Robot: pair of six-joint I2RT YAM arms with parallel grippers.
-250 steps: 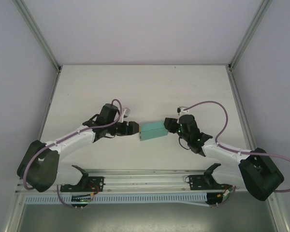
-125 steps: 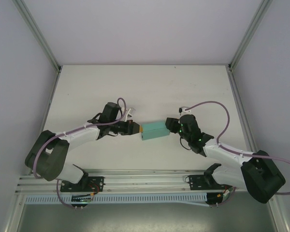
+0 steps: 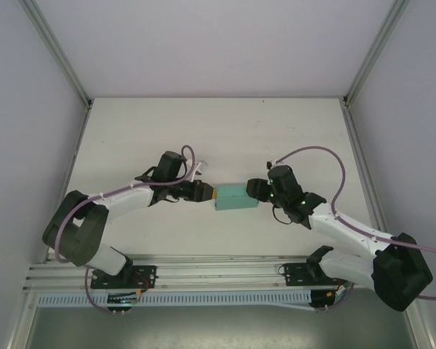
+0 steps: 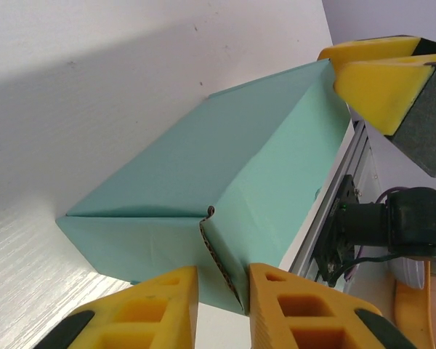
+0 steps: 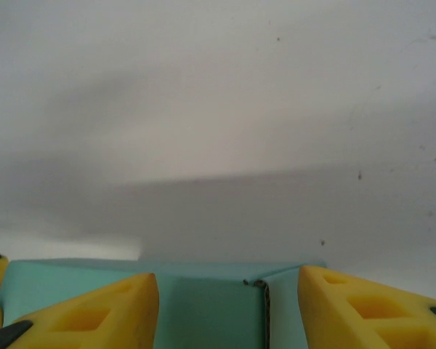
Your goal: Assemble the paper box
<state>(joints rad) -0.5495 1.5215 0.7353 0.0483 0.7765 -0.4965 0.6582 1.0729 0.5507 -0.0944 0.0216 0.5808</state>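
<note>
Bracing the small folded teal-green card box point(image 3: 235, 196) mid-table from both ends: the left gripper point(image 3: 209, 193) is narrowed around an end flap's edge, pinching or not I can't tell. The right gripper point(image 3: 256, 189) stands spread, probably steadying the opposite end.

The left gripper point(image 3: 208, 193) has drawn its jaws from wide to narrow. The end flap edge of the paper box point(image 3: 237, 196) now stands between its fingers point(image 4: 160, 305). The right gripper point(image 3: 255, 188) has spread wider. The paper box has slid slightly toward the right fingertips — and the left arm has swung in behind its fingers, the right elbow outward.
</note>
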